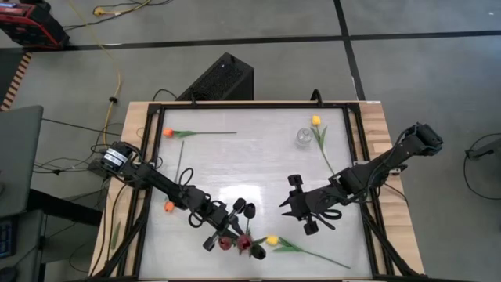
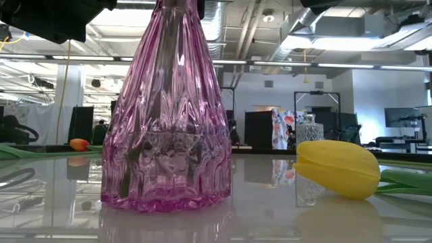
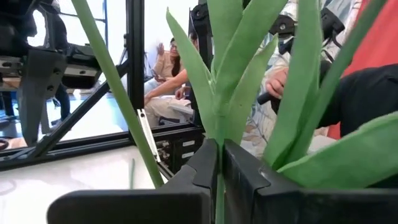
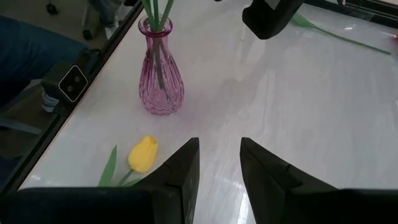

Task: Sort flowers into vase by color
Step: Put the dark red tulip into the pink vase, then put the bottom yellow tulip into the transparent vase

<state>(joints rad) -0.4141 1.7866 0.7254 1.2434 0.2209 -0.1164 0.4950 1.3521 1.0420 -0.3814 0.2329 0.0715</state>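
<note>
A pink ribbed glass vase [image 4: 160, 78] [image 2: 165, 115] stands near the table's near edge, with green stems in it. In the high view dark red and near-black tulip heads [image 1: 247, 211] cluster around it. My left gripper [image 1: 221, 233] [image 3: 219, 155] is beside the vase, shut on a green stem. My right gripper [image 1: 293, 205] [image 4: 219, 162] hovers open to the vase's right, touching nothing. A yellow tulip [image 1: 272, 240] [image 4: 143, 154] [image 2: 337, 169] lies on its side by the vase. A second yellow tulip [image 1: 316, 121] and two orange tulips [image 1: 167, 133] [image 1: 168, 207] lie flat farther off. My left gripper pinches one thin green stem [image 3: 219, 186] between its two fingers, just below where the long leaves [image 3: 239, 74] branch off. The leaves stand up past the fingertips. I cannot tell which flower head belongs to this stem, nor where its lower end rests.
A small clear glass vase [image 1: 303, 139] [image 2: 310, 128] stands toward the far right. A black frame [image 1: 235, 104] rims the white table. People sit beyond the table's edge in the left wrist view. Bare tabletop lies in the middle [image 1: 243, 168].
</note>
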